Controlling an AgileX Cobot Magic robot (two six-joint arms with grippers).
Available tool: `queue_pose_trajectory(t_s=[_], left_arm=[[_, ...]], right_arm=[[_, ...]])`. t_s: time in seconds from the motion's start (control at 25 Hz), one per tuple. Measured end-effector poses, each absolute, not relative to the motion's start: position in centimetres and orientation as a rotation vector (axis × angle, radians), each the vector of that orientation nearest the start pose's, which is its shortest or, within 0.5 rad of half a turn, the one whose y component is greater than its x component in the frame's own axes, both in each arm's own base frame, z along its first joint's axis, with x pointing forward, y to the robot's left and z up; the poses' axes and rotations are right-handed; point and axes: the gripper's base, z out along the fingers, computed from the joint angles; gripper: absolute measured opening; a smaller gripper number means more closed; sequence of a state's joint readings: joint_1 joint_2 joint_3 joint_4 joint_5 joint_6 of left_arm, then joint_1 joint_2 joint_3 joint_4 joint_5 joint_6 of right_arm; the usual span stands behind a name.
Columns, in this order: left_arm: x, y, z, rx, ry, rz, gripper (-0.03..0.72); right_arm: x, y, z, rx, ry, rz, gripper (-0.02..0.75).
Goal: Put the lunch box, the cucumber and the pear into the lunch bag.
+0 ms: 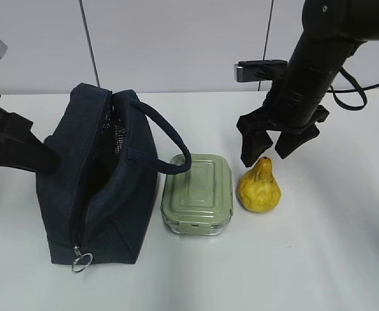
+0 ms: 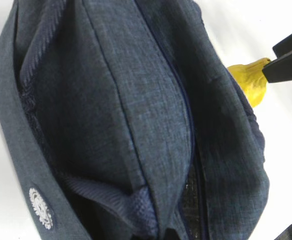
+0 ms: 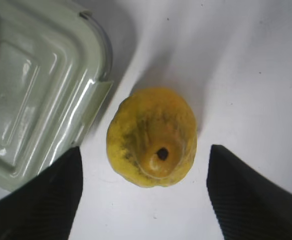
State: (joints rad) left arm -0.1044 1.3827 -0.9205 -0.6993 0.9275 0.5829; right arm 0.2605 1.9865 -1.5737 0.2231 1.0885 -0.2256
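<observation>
There — lumpy yellow pear [image 3: 152, 137], upright.

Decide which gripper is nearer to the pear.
Right. The right gripper hangs open just above the pear; the left gripper sits beyond the lunch bag, on its far side.

Matt cloth lunch bag [image 1: 105, 194].

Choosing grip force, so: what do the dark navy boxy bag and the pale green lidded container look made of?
The dark navy boxy bag looks like matte woven fabric: visible weave and stitched seams. The pale green lidded container seems to have a smooth, slightly glossy plastic lid, given its highlights and moulded ridges, over a base of the same pale green plastic.
</observation>
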Motion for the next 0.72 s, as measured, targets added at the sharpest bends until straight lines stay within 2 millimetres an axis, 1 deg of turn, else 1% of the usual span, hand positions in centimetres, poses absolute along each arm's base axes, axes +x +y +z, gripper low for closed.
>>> queue_pose_trajectory(t_s=[0.24,0.36,0.52,0.6,0.64,0.72], left_arm=[[25.0,-7.3,26.4,0.44,2.619,-0.732,0.003],[25.0,-7.3,26.4,0.44,2.619,-0.732,0.003],[25.0,-7.3,26.4,0.44,2.619,-0.732,0.003],[25.0,-7.3,26.4,0.44,2.619,-0.732,0.003],[25.0,-7.3,26.4,0.44,2.619,-0.732,0.003],[25.0,-7.3,26.4,0.442,2.619,-0.73,0.003]], right_arm=[[39.4,12.5,19.8,-0.592,2.961,0.327,0.588],[39.5,12.5,19.3,-0.594,2.968,0.333,0.548],[39.6,12.6,18.7,-0.594,2.982,0.335,0.438],[39.7,12.5,18.5,-0.594,2.984,0.334,0.34],[39.7,12.5,18.5,-0.596,2.984,0.331,0.303],[39.7,12.5,18.5,-0.596,2.984,0.331,0.258]])
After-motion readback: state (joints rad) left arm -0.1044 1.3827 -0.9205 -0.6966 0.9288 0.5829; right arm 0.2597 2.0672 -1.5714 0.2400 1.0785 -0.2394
